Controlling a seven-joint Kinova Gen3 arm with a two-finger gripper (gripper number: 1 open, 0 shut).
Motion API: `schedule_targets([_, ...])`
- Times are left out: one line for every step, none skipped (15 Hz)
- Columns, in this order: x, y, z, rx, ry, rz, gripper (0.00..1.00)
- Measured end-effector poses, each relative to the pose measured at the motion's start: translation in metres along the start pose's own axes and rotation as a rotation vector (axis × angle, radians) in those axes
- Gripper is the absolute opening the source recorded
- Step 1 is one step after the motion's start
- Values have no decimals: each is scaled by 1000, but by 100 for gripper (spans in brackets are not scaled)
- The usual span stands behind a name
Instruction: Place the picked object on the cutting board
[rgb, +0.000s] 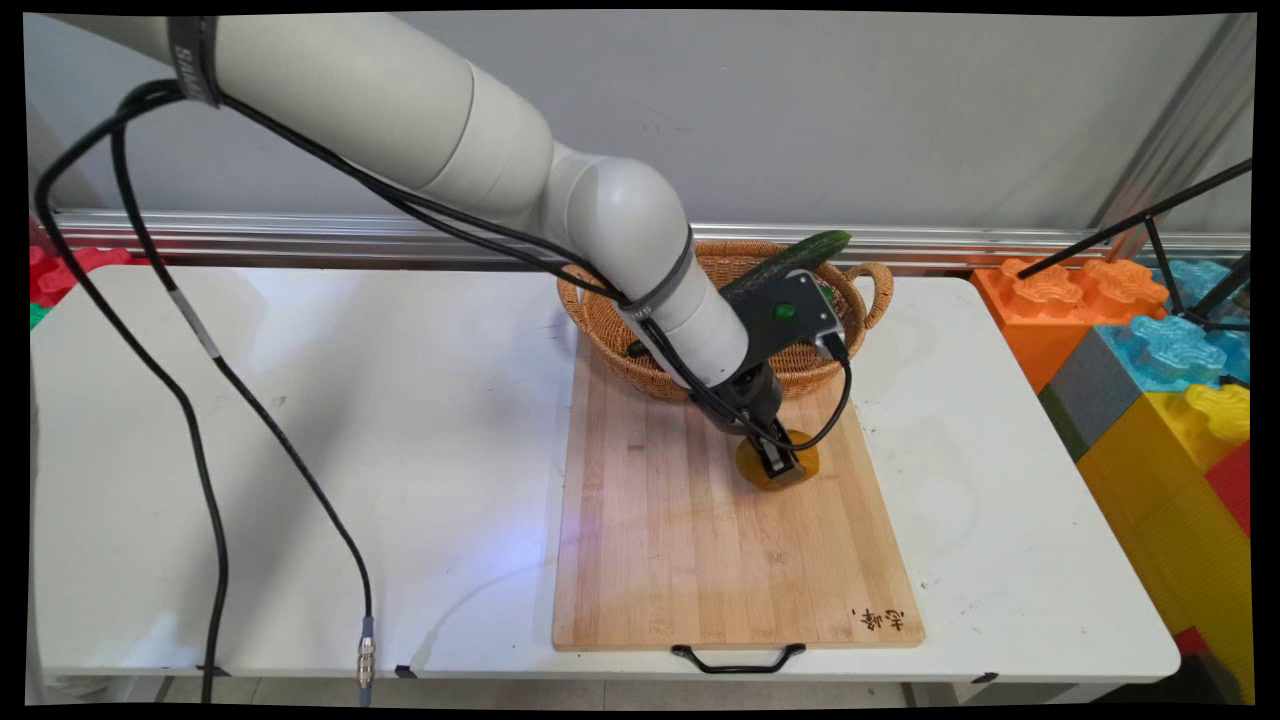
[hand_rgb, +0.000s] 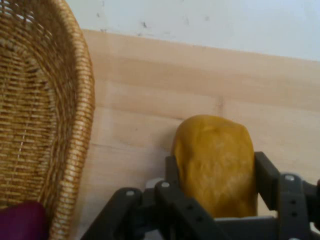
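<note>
A yellow-orange rounded fruit (rgb: 800, 462) (hand_rgb: 216, 160), like a mango, lies on the wooden cutting board (rgb: 700, 540) (hand_rgb: 150, 100) just in front of the wicker basket (rgb: 640, 350) (hand_rgb: 40, 100). My gripper (rgb: 780, 465) (hand_rgb: 215, 172) is lowered onto it, its fingers (hand_rgb: 265, 175) pressed against both sides of the fruit, shut on it. The fruit rests on the board. A green cucumber (rgb: 790, 258) lies across the basket's rim behind the wrist. A dark purple thing (hand_rgb: 22, 220) shows inside the basket.
Large orange, blue and yellow foam blocks (rgb: 1150, 340) stand off the table's right end. A black tripod leg (rgb: 1130, 225) crosses above them. Black cables (rgb: 200, 420) hang from the arm over the table's left half. The board's black handle (rgb: 738, 660) overhangs the near edge.
</note>
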Motion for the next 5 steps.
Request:
schedule_targets([-1,0,2,3,-2,6,0])
schedule_targets([-3,0,2,4,-4,12,100])
schedule_targets([-3,0,2,3,-5,16,100])
schedule_targets([-3,0,2,0,-3,22,100])
schedule_targets([-3,0,0,-3,-2,24,100])
